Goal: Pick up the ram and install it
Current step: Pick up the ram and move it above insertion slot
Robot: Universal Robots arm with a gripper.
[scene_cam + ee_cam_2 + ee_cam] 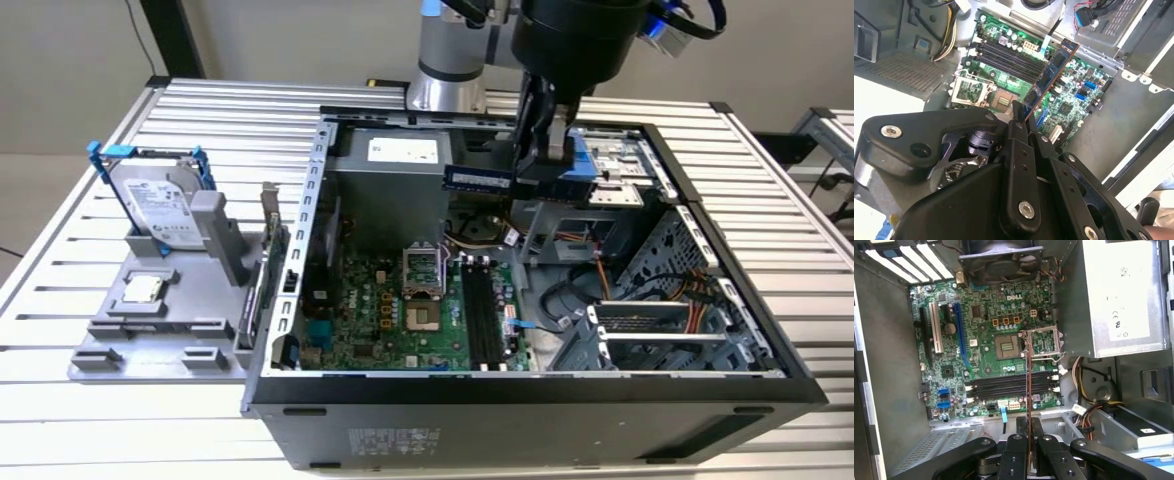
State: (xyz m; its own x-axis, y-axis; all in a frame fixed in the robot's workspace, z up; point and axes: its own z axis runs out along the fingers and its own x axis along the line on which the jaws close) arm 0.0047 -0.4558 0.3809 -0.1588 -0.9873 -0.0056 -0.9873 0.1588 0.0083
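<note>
Exterior view, upper middle of the frame: the ram (478, 178) hangs in the air above the open computer case (534, 420). Its long axis is level, reaching toward the exterior view's left and right from the gripper (549, 172), which is clamped around the middle of it. The memory slots (481, 310) lie below it, nearer the frame's lower edge, on the motherboard (380, 310) — and they run toward the camera, so the stick looks set crosswise to them. In the first wrist view the stick shows edge-on as a thin line crossing the slots at about a right angle. The arm (454, 60) stands at the top of the frame — over the case's far side, the gripper pointing down into it.
</note>
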